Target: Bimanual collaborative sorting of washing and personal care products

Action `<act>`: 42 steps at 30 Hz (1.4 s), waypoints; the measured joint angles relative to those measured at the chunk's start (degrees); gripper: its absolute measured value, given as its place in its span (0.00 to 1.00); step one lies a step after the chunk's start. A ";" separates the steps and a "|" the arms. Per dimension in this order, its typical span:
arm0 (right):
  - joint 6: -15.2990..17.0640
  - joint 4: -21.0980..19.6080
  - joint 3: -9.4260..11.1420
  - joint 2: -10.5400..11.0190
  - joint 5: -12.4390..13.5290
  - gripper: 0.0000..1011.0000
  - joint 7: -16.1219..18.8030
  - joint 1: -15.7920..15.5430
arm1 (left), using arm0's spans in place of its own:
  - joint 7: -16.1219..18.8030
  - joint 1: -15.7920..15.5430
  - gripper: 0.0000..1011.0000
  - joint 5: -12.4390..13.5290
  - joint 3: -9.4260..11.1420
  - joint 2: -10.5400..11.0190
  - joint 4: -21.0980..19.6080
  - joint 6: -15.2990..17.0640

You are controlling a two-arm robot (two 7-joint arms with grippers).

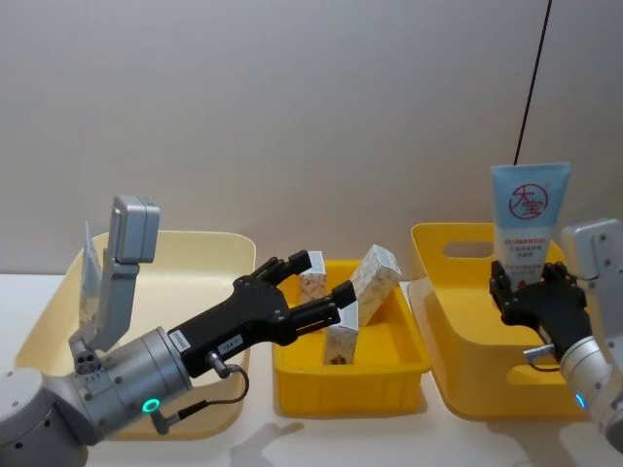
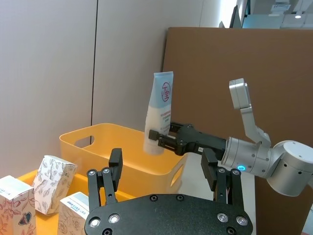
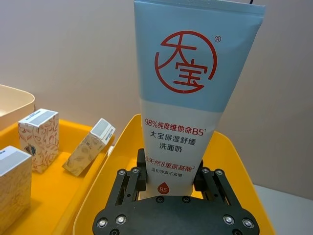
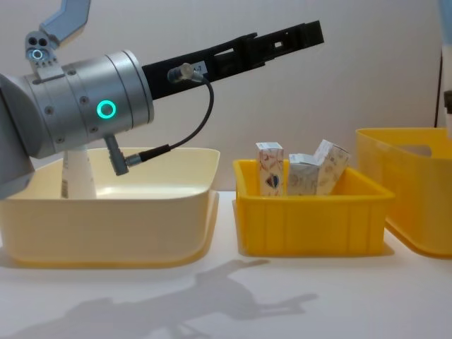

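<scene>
While the squeeze tube (image 1: 529,209) looks like it's floating in the head view, it's actually pinched at its narrow bottom end by the right gripper (image 1: 531,279). One black finger sits on each side of it, and the wide crimped end with the red round logo points straight up. That whole setup sits to the right of the small yellow bin (image 1: 350,375), above the bigger yellow bin (image 1: 487,389) right next to it. The right arm comes in low from the right with the wrist tipped so the fingers point roughly level. The three cartons (image 1: 375,277) are inside the small yellow bin, one upright, one leaning, and one nearer the front. The left gripper (image 1: 326,282) is spread open with nothing in it, hanging over that bin's left half. The chest view shows it well above the cartons, not touching them. The left arm stretches out long and slanted upward from the left, crossing over the cream bin (image 1: 209,243) that sits left of the small yellow bin. What looks like a second tube (image 4: 78,176) stands in that cream bin.
</scene>
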 joint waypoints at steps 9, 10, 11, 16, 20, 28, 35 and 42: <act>1.26 0.73 -0.28 -0.87 -0.53 0.50 0.06 0.15 | 0.00 0.00 0.99 0.00 0.00 0.00 0.00 0.00; 1.26 0.73 -0.28 -0.87 -0.53 0.50 0.06 0.15 | 0.00 0.00 0.99 0.00 0.01 0.00 0.00 0.00; 1.43 0.83 -0.29 -1.02 -0.62 0.50 0.03 0.15 | 0.00 0.00 0.99 0.00 0.00 0.00 0.00 0.00; 1.83 1.09 -0.29 -1.37 -0.99 0.52 -0.16 0.13 | 0.00 0.00 0.99 0.00 0.00 0.00 0.00 0.00; 2.03 1.19 -0.29 -1.56 -1.13 0.63 -0.24 0.10 | 0.00 0.00 0.99 0.00 0.00 0.00 0.00 0.00; 2.25 1.35 -0.25 -1.79 -1.38 0.88 -0.41 0.06 | 0.00 0.00 0.99 0.00 0.01 0.00 0.00 0.00; 2.36 1.40 -0.24 -1.88 -1.46 0.99 -0.51 0.04 | 0.00 0.00 0.99 0.00 0.01 0.00 0.00 0.00; 2.42 1.45 -0.25 -1.94 -1.49 0.99 -0.55 0.02 | 0.00 0.00 0.99 0.00 0.00 0.00 0.00 0.00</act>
